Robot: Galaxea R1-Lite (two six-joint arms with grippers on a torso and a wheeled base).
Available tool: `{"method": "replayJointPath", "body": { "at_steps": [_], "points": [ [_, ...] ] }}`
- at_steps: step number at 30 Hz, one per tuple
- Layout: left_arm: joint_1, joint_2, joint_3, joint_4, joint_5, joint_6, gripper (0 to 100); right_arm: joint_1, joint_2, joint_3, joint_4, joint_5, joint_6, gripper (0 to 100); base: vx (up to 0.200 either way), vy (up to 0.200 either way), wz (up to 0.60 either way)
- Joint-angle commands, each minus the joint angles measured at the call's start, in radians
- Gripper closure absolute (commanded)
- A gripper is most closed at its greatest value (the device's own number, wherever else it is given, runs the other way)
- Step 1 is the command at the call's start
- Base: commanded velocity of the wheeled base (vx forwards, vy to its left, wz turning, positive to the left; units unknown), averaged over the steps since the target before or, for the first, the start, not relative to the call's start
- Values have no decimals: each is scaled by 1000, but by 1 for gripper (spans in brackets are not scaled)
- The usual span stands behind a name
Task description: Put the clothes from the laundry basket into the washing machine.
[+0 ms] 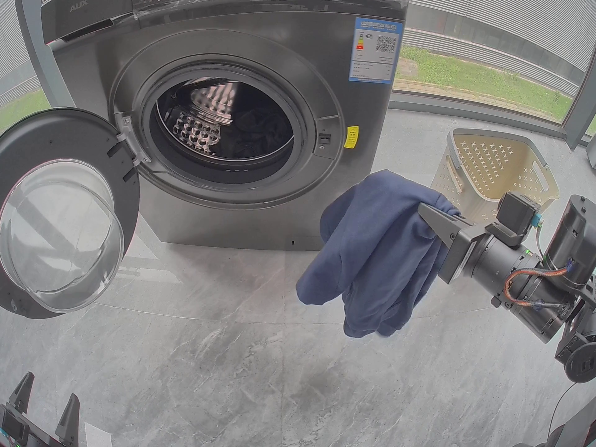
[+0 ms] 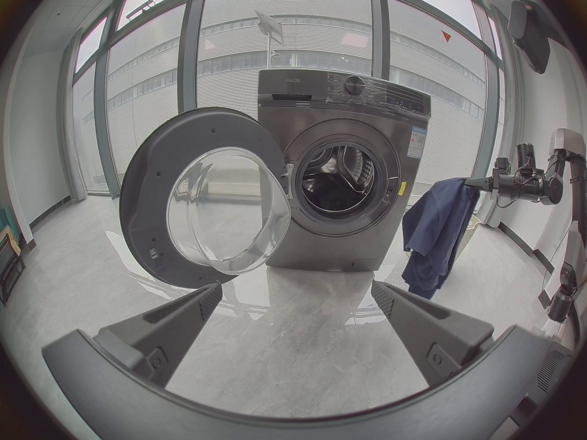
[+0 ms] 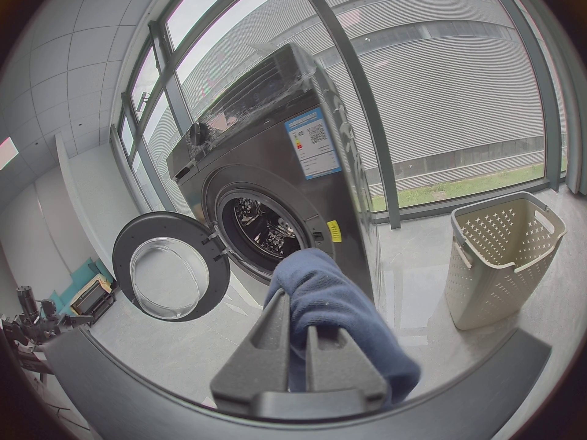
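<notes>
Presently right hand (image 1: 428, 212) pinches blue garment (image 1: 372, 249), hanging apparently clear of the floor (image 1: 248, 355); left hand (image 2: 295, 291) spread.

Grey marble floor (image 1: 248, 355) carries washing machine (image 1: 323, 82), laundry basket (image 1: 496, 169).

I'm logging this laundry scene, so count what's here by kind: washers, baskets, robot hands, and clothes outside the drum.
Washer: 1
Basket: 1
Hands: 2, left hand and right hand
Garment: 1
Total: 5
</notes>
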Motion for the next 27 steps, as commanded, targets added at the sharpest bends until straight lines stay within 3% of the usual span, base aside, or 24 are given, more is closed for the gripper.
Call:
{"method": "replayJointPath", "body": {
  "at_steps": [1,8,23,27],
  "points": [
    [0,-17,16,0,0,0,0,1,1,0,-1,0,1,100,0,200,0],
    [0,-17,16,0,-1,0,0,1,4,-1,-1,1,1,100,0,200,0],
    [0,-17,16,0,0,1,0,-2,4,-6,-2,1,1,100,0,0,0],
    [0,-17,16,0,0,0,0,-2,6,-4,-2,1,1,100,0,200,0]
  ]
}}
